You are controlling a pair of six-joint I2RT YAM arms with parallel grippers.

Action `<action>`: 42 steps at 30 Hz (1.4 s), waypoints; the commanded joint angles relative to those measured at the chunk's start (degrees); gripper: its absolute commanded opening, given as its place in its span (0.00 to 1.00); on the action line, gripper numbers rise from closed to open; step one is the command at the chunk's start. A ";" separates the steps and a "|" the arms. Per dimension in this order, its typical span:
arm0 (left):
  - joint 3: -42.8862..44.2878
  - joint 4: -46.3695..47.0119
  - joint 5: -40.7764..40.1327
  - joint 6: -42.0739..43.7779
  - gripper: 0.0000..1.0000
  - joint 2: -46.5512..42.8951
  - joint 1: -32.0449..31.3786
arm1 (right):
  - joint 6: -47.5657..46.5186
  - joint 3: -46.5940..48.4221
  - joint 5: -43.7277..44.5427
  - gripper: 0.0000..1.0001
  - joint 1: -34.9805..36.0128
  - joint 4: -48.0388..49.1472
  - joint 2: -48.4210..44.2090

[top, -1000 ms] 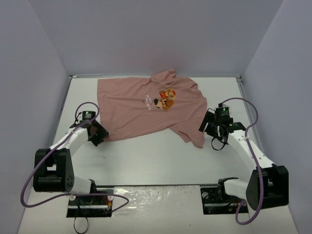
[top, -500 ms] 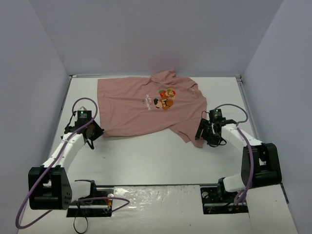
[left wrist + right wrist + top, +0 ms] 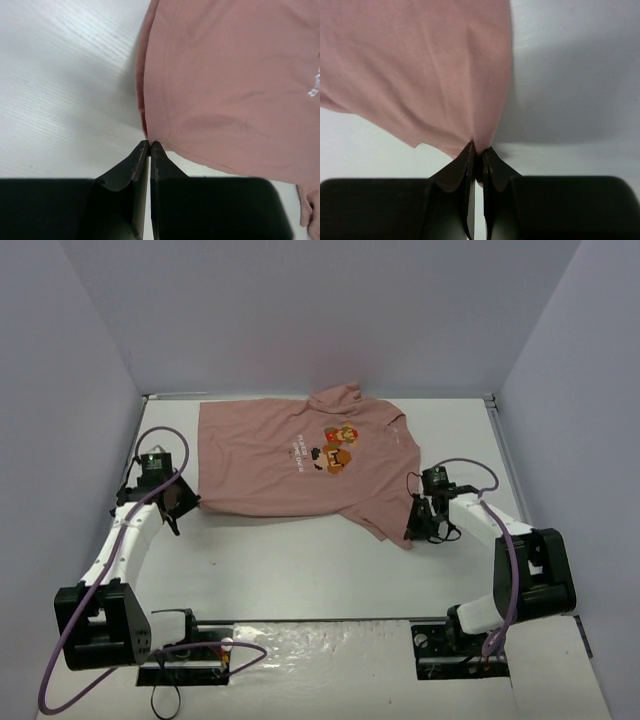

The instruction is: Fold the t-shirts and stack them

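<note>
One t-shirt [image 3: 270, 460] is present. It is dusty pink and lies spread flat, chest side up, on the far half of the table [image 3: 300, 570], collar toward the right. One chest graphic [image 3: 338, 445] in orange, brown and red sits right of the shirt's middle, with small white lettering beside it.

Two claws are in contact with the shirt, one at each side.

- The left gripper [image 3: 187, 502] is at the near-left hem corner. In the left wrist view its two fingers are pressed together, with the corner of the hem pinched at their tips.
- The right gripper [image 3: 415, 530] is at the tip of the near sleeve. In the right wrist view its fingers are closed on the sleeve edge, and the fabric fans out from the tips.

Two arms reach in from the near edge, each with one purple cable [image 3: 150, 440] looped above the wrist. Three walls enclose the table.

Changes over the last second:

- The left claw was nearer the bases, just off the hem corner. It now sits farther back and farther left, on the corner.
- The right claw stood to the right of the sleeve, apart from it. It now grips the sleeve tip.
- The near-left hem corner has shifted left and toward the back.
- The graphic has shifted slightly left.
</note>
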 commanded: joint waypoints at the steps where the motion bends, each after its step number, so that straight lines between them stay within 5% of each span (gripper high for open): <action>1: 10.62 -3.90 0.77 5.06 0.00 -0.58 0.70 | 1.13 15.26 -1.96 0.04 1.75 -8.35 -4.20; 5: 12.67 -4.14 1.71 5.10 0.00 -0.31 0.70 | 3.92 23.76 -3.81 0.04 1.75 -12.21 -6.33; 18: -2.09 -2.12 3.30 4.66 0.00 -4.89 0.78 | 6.05 0.24 0.30 0.02 1.92 -11.96 -10.75; 29: 3.86 -2.55 5.14 5.69 0.00 -4.01 0.70 | 7.01 7.85 -0.59 0.02 2.49 -12.21 -10.18; 36: -4.24 -4.00 5.14 2.79 0.00 -7.84 0.78 | 9.50 0.70 5.43 0.00 2.10 -12.43 -16.08; 42: -5.89 -8.14 4.27 1.90 0.00 -13.66 0.78 | 11.75 3.64 8.64 0.00 3.10 -16.80 -21.82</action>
